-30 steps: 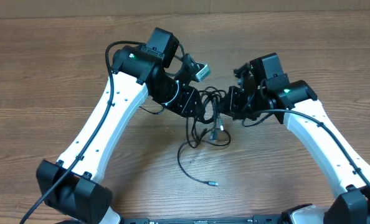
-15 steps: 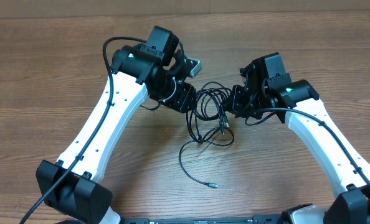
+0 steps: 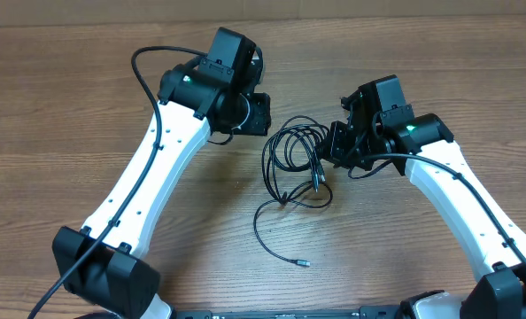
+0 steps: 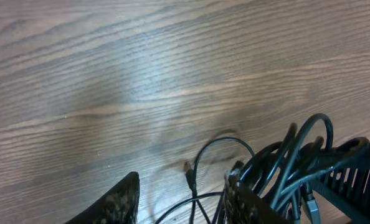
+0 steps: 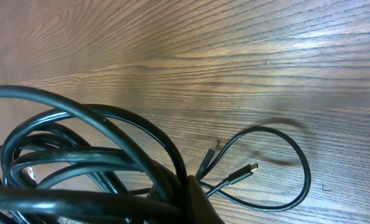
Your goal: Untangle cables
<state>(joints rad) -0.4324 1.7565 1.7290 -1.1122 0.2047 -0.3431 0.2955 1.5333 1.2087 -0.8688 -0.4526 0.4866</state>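
The black cables (image 3: 291, 151) form a bundle of loops in the middle of the table. One loose tail runs down to a silver plug (image 3: 304, 262). My right gripper (image 3: 336, 147) is shut on the right side of the bundle. In the right wrist view the thick loops (image 5: 79, 162) are pressed against my finger (image 5: 194, 190), and a loop with a plug tip (image 5: 252, 168) lies on the wood beyond. My left gripper (image 3: 259, 113) is open, up and left of the bundle. In the left wrist view (image 4: 182, 182) a thin strand passes between its fingers and the bundle (image 4: 291, 162) sits to the right.
The wooden table (image 3: 68, 106) runs all around the cables. Both white arms (image 3: 148, 177) reach in from the front edge. A thick black arm wire (image 3: 157, 62) arcs above the left arm.
My left gripper let go of the bundle and drew back up and to the left. The loops spread out and settled lower. The right gripper kept its hold and barely moved.
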